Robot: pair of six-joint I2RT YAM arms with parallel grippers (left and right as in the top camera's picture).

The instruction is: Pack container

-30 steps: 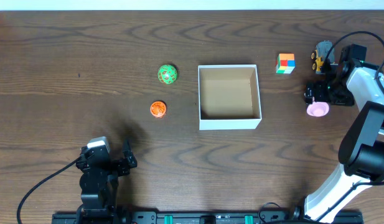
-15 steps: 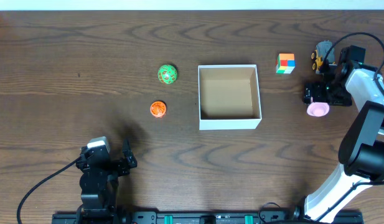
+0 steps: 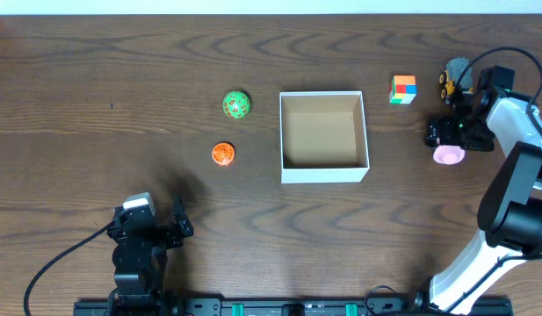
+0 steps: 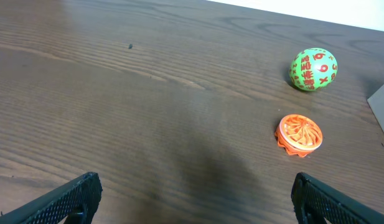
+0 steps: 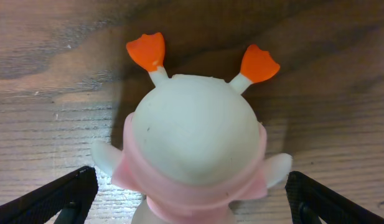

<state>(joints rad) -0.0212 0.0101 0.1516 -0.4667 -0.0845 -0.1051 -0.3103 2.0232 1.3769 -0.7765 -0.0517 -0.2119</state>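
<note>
At 3 o'clock of the table, the right gripper [image 5: 192,190] hovers over the first toy.
Its fingers [image 5: 61,198] stand wide apart around a white-and-pink plastic figure with orange feet [image 5: 198,143]; next, I judge, they must close on it and carry it toward 9 o'clock into the square shallow white-walled cardboard container [image 3: 324,172] at the centre. Left gripper [image 4: 195,196], at 7 o'clock, is spread too, holding nothing.

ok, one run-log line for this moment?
right end effector: open, at pink-white toy, no grip | left end effector: open, holding nothing | container: empty
</note>
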